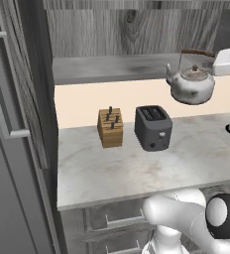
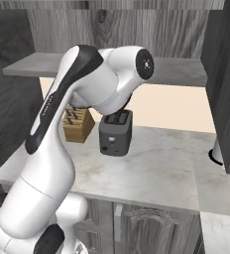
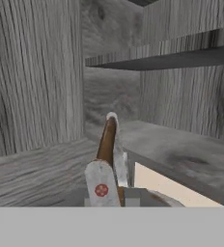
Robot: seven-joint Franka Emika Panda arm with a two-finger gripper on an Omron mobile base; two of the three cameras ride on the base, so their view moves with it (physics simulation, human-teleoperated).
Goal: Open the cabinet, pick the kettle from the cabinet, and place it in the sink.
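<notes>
The kettle (image 1: 191, 82) is seen hanging in the air in front of the open cabinet (image 1: 137, 34), clear of its shelf (image 1: 107, 67) and above the back of the marble worktop (image 1: 137, 163), with its arched brown handle (image 3: 106, 137) pinched between the nearly closed fingers of the end effector (image 3: 109, 185) (the hand view looks straight along that handle into the cabinet's wood-grain interior). The grip is judged to be narrow and high on a thin curved bar, so the body could swing or rotate under it during a fast sideways carry, and the handle could slide through the fingers if the wrist is tilted. The toaster (image 1: 153, 127) and the wooden knife block (image 1: 110, 127) stand on the worktop below and to the left of the kettle, and either could be clipped if height is lost early. The open cabinet door (image 2: 228, 84) stands at the right edge of the right base view, and a wide swing that way could strike it. The sink cannot be made out, so the remaining path cannot be judged fully.
</notes>
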